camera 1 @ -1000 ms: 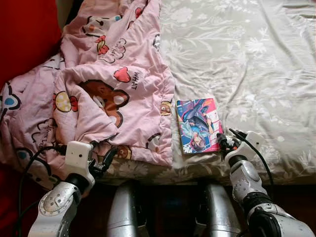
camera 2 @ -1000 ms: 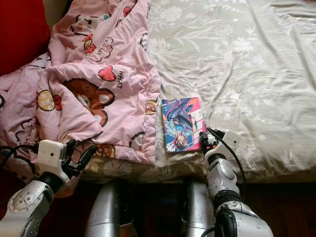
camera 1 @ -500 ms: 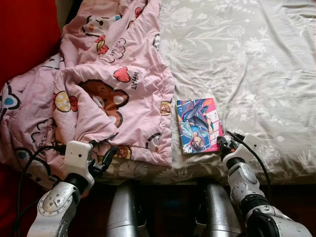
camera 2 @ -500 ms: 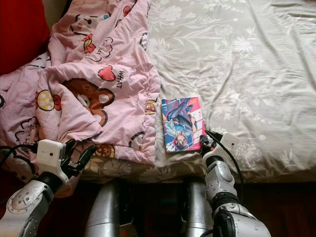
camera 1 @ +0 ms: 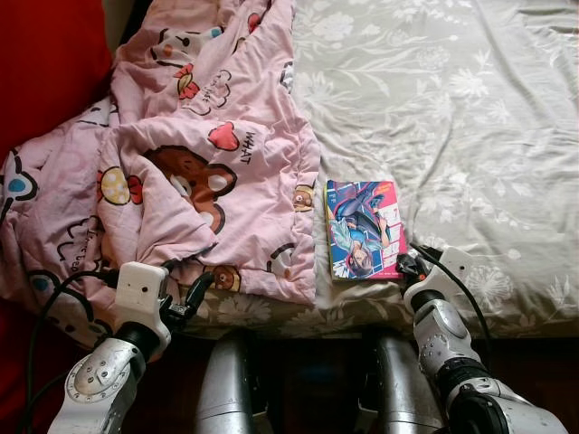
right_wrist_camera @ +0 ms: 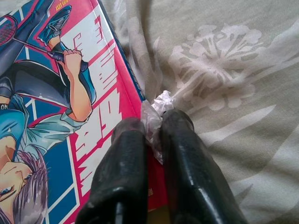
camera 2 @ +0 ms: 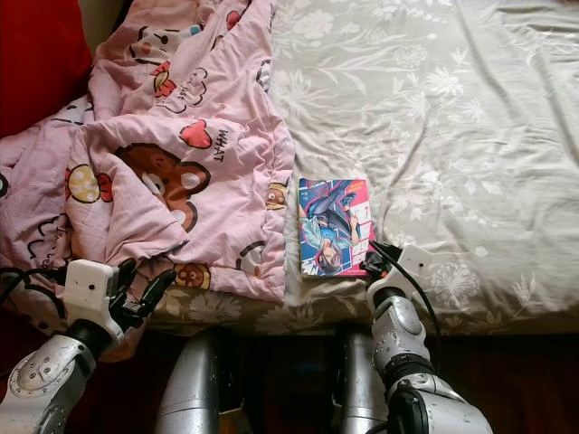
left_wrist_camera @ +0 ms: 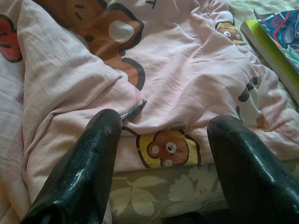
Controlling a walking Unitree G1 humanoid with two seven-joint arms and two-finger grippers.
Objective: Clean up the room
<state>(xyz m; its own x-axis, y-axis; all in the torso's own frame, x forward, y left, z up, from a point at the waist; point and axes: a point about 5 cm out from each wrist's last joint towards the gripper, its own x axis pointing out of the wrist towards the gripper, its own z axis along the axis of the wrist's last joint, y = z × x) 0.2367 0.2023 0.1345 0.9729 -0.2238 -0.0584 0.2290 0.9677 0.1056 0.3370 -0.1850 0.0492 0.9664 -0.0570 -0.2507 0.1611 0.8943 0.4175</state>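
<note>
A comic book [camera 1: 364,228] with a pink and blue cover lies on the grey floral bed sheet [camera 1: 452,108], near the bed's front edge. My right gripper [camera 1: 409,266] sits at the book's near right corner. In the right wrist view it [right_wrist_camera: 156,140] is shut on a crumpled bit of clear plastic wrapper [right_wrist_camera: 158,106] right beside the book's edge [right_wrist_camera: 56,93]. A pink bear-print blanket [camera 1: 199,136] lies bunched over the left half of the bed. My left gripper [camera 1: 192,278] stands open at the blanket's front hem [left_wrist_camera: 187,70], holding nothing.
A red surface [camera 1: 45,54] runs along the bed's left side. My silver legs [camera 1: 226,389] stand against the bed's front edge. The right half of the sheet is bare and wrinkled.
My right gripper has shifted a little left, up against the book's corner, and the book has turned slightly. The left arm has barely moved.
</note>
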